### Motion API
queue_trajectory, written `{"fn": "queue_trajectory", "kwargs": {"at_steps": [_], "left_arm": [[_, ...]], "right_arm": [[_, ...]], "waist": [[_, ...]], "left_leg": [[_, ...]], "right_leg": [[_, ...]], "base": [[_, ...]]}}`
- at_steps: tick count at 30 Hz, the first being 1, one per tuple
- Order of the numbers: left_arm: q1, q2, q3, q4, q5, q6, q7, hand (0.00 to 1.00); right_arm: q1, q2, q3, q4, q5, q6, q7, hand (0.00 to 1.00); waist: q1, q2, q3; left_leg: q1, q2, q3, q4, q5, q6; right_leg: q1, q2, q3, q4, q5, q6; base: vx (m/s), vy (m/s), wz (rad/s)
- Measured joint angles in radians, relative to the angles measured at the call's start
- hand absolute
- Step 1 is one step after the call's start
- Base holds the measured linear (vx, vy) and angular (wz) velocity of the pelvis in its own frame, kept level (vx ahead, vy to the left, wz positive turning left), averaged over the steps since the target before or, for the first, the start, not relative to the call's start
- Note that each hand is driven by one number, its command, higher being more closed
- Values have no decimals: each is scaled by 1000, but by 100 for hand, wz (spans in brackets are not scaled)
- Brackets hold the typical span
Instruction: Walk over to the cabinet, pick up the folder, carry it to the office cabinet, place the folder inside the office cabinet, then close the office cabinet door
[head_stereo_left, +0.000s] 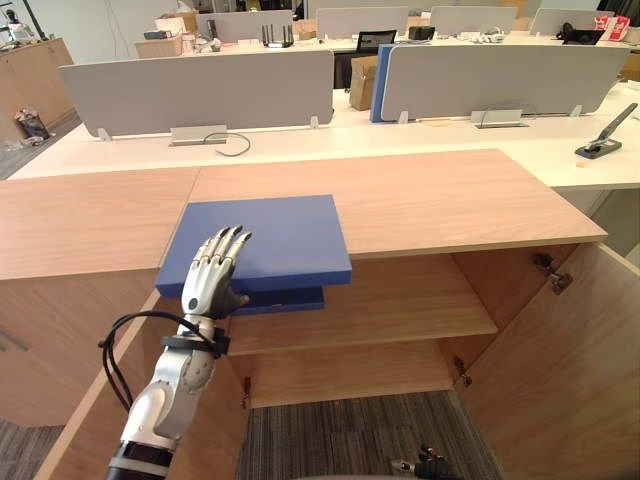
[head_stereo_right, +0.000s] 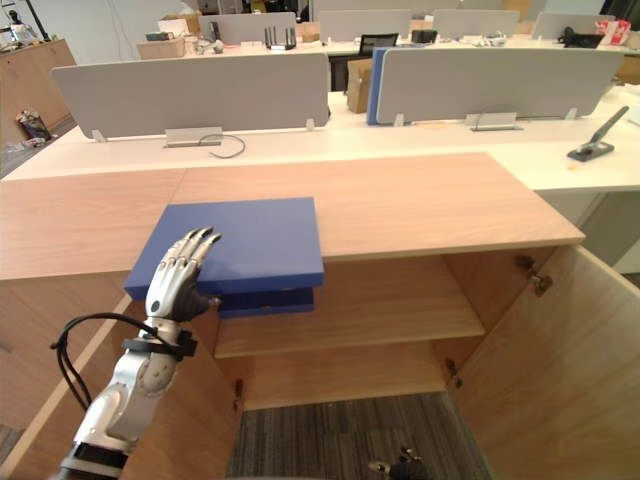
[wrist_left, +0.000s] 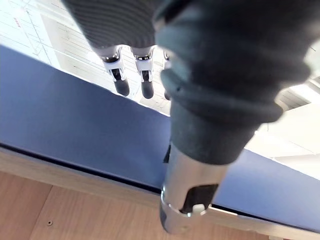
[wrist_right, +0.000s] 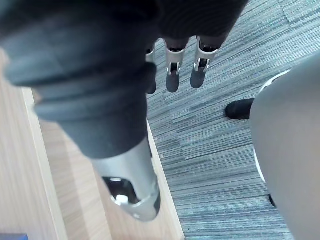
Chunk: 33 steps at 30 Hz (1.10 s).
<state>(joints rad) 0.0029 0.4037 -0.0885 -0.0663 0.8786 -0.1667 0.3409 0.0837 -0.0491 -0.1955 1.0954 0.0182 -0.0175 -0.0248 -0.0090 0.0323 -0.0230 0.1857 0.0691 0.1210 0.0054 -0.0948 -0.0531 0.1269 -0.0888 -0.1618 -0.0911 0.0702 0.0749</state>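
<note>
A blue folder (head_stereo_left: 270, 240) lies flat on the wooden cabinet top (head_stereo_left: 450, 200), its near edge hanging out over the open cabinet. A second blue layer shows under that edge. My left hand (head_stereo_left: 212, 272) rests on the folder's near left corner, fingers straight on top and thumb out beside the edge. The left wrist view has the folder (wrist_left: 75, 135) as a blue band past the fingers (wrist_left: 121, 82). Below, the cabinet stands open with a bare wooden shelf (head_stereo_left: 400, 300) inside. My right hand (wrist_right: 172, 75) hangs low over the carpet, fingers relaxed.
The cabinet's right door (head_stereo_left: 560, 380) and left door (head_stereo_left: 85, 410) swing out toward me. Behind the cabinet stand white desks with grey dividers (head_stereo_left: 200, 90), a cardboard box (head_stereo_left: 362, 80) and a black desk tool (head_stereo_left: 603, 140). Grey carpet (head_stereo_left: 350, 435) lies in front.
</note>
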Motion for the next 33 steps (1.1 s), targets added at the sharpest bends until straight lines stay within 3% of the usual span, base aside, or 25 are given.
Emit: {"fn": "queue_trajectory", "kwargs": {"at_steps": [10, 21, 22, 33], "left_arm": [[-51, 82, -4, 66, 69, -1, -3, 0], [-72, 101, -6, 149, 72, 0, -32, 0], [-73, 101, -6, 156, 72, 0, -32, 100], [-108, 59, 57, 196, 47, 17, -15, 100]], "right_arm": [[1, 0, 1, -1, -1, 0, 1, 0], [2, -1, 0, -1, 0, -1, 2, 0], [2, -1, 1, -1, 0, -1, 2, 0], [4, -1, 1, -1, 1, -2, 3, 0]], "waist": [[-1, 1, -1], [-2, 4, -4], [-2, 4, -4], [-3, 5, -8]], "left_leg": [[0, 0, 4, 0, 0, -1], [0, 0, 8, 0, -1, -1], [0, 0, 9, 0, -1, -1], [7, 5, 30, 0, -4, -5]], "right_leg": [[-3, 1, 1, 0, 1, 0], [-5, 6, 2, 0, 4, -1], [-5, 6, 3, 0, 5, -1], [-6, 13, 24, 0, 7, -4]], "base": [[0, 0, 0], [0, 0, 0], [0, 0, 0], [-8, 1, -5]]}}
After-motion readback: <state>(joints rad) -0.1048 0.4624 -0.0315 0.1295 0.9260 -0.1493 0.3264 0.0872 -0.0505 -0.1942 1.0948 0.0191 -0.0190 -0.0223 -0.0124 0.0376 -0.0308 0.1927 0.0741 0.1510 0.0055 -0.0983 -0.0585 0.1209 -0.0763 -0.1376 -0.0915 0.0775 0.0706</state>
